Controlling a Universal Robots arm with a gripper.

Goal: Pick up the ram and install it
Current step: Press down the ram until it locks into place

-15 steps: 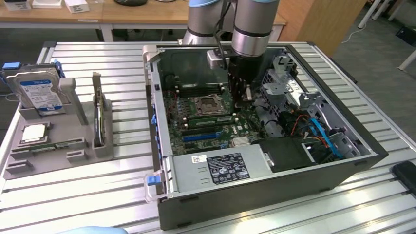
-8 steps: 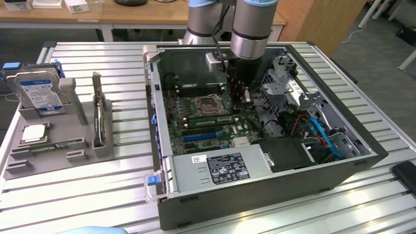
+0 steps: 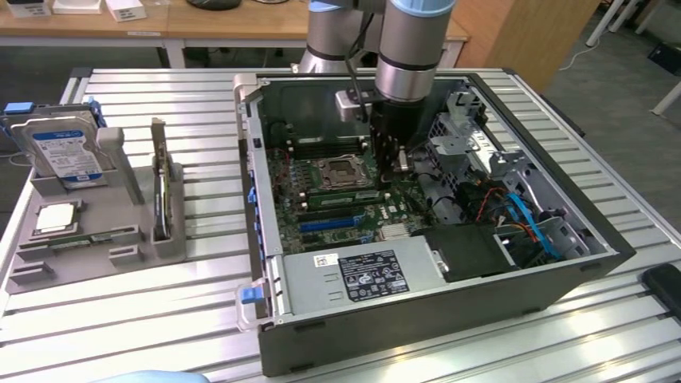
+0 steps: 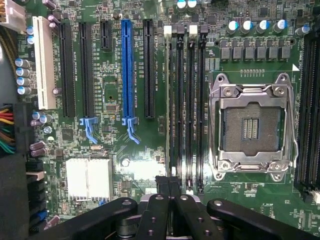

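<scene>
Ram (image 3: 161, 203): looks to be the thin green stick standing on edge in a memory slot of the motherboard, inside the case (image 3: 426, 327). Gray holder on the exterior view's left, outside the case, with a drive (image 3: 66, 152) propped upright and a square silver chip (image 3: 56, 217) lying flat. Ram sits right at the gripper's fingertips. Gripper (image 4: 168, 181) lowered into the open case, hanging over the motherboard (image 4: 105, 145) beside the empty socket (image 4: 252, 127). Fingers (image 4: 162, 200) pressed together, fully closed; nothing is pinched between them. Seen from the wrist, tips poised just at the end of the four black memory slots (image 4: 185, 110), in line with the one farthest from the socket. Blue slot (image 4: 126, 70) just beyond the memory slots on the side away from the socket. Power supply (image 3: 356, 275) with its black label at the case's near corner.
</scene>
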